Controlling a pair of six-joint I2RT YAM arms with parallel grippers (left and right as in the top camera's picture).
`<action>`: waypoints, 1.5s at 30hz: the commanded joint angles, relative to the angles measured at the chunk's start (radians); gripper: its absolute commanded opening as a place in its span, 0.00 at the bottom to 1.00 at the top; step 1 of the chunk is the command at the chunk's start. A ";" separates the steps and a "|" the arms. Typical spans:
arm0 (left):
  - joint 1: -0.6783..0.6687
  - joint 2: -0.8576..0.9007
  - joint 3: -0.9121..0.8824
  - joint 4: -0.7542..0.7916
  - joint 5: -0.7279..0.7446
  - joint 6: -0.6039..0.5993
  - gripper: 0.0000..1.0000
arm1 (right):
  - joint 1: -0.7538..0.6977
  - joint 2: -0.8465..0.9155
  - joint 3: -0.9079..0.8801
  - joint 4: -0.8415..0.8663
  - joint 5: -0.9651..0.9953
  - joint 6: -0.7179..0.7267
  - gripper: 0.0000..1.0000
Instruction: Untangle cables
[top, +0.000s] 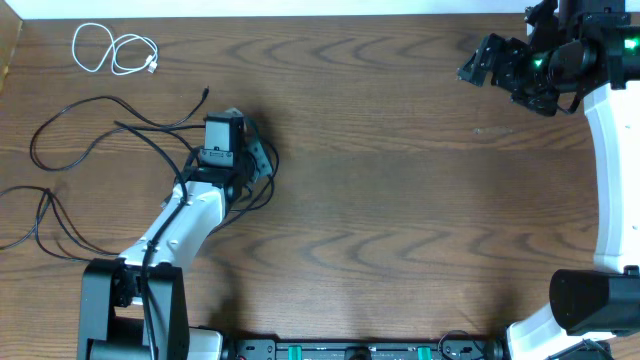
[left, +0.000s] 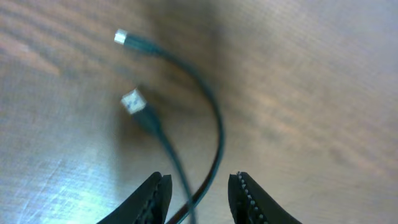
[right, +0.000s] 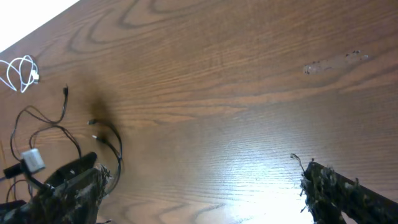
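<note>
Left wrist view: the left gripper (left: 200, 183), serrated jaws parted, straddles two thin black rubber-sheathed cables (left: 217, 130) without pinching them. Both cables run ahead from it, curving to small silver plugs (left: 132, 99). Overhead, the right gripper (top: 500, 65), spread and empty, hangs well apart from the left gripper, which is the nearer one. A coiled white cable (top: 112, 50) lies beyond the left gripper.

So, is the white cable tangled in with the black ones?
No, the white cable lies coiled alone near the far-left corner, apart from the black cables.

I count one coiled white cable (top: 112, 50), what looks like three tangled black cables (top: 204, 97), and two robot arms (top: 185, 215).
</note>
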 joint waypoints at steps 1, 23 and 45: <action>0.002 0.011 -0.011 -0.076 -0.009 0.148 0.44 | 0.006 -0.007 0.009 -0.003 0.008 0.002 0.99; -0.011 -0.047 0.024 -0.381 0.059 0.610 0.50 | 0.006 -0.007 0.009 0.014 0.007 0.003 0.99; -0.127 0.016 0.014 -0.330 -0.096 0.745 0.47 | 0.006 -0.007 0.009 -0.003 0.007 0.002 0.99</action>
